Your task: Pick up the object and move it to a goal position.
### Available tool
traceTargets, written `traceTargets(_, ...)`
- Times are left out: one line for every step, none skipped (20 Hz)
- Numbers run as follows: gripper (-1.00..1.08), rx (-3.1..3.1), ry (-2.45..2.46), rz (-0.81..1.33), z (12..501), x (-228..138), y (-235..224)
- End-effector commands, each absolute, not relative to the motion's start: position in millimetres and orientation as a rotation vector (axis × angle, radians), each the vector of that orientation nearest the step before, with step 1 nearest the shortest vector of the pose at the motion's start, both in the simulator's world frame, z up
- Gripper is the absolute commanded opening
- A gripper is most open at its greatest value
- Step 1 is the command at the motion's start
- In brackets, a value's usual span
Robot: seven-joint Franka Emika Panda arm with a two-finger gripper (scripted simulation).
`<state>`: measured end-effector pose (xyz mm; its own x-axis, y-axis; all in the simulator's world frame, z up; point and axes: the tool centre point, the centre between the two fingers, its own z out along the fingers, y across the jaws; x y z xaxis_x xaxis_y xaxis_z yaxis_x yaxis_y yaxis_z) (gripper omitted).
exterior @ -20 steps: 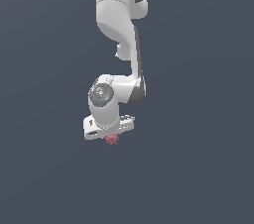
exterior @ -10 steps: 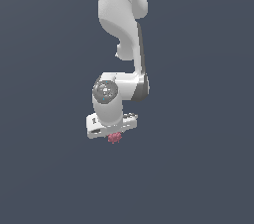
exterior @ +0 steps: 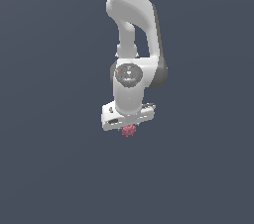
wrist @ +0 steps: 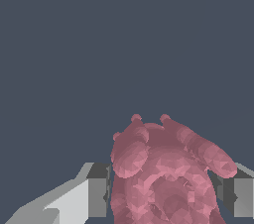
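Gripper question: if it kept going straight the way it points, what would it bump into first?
Probably nothing: past the gripper and the pinkish-red lump between its fingers, the wrist view shows only plain dark grey background, though depth is unclear.

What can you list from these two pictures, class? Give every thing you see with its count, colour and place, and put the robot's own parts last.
Object: one, pinkish-red, bumpy lump, directly under the gripper in the exterior view; between the two fingers in the wrist view.
Background: one, plain dark grey-blue, filling both views; no table edge or goal marker shows.
Arm: one, white with dark joints, coming down from the top of the exterior view.
Gripper: one, white, at the arm's lower end, closed on the object.
Fingers: two, grey with dark pads, one on each side of the object.
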<state>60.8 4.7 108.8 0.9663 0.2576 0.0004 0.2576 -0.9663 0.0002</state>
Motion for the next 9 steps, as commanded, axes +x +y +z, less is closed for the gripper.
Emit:
traceTargets(-1.00, 3.115, 0.407, 0.000, 120, 58, 19)
traceTargets(-1.00, 3.115, 0.407, 0.000, 123, 57, 23)
traceTargets(-1.00, 3.115, 0.407, 0.000, 126, 56, 27)
traceTargets(-1.00, 3.115, 0.407, 0.000, 129, 56, 30)
traceTargets(-1.00, 3.115, 0.407, 0.000, 131, 56, 33)
traceTargets(-1.00, 3.115, 0.407, 0.000, 132, 56, 35)
traceTargets(-1.00, 3.115, 0.407, 0.000, 133, 56, 36)
traceTargets(-1.00, 3.115, 0.407, 0.000, 133, 56, 36)
traceTargets(-1.00, 3.115, 0.407, 0.000, 133, 56, 36)
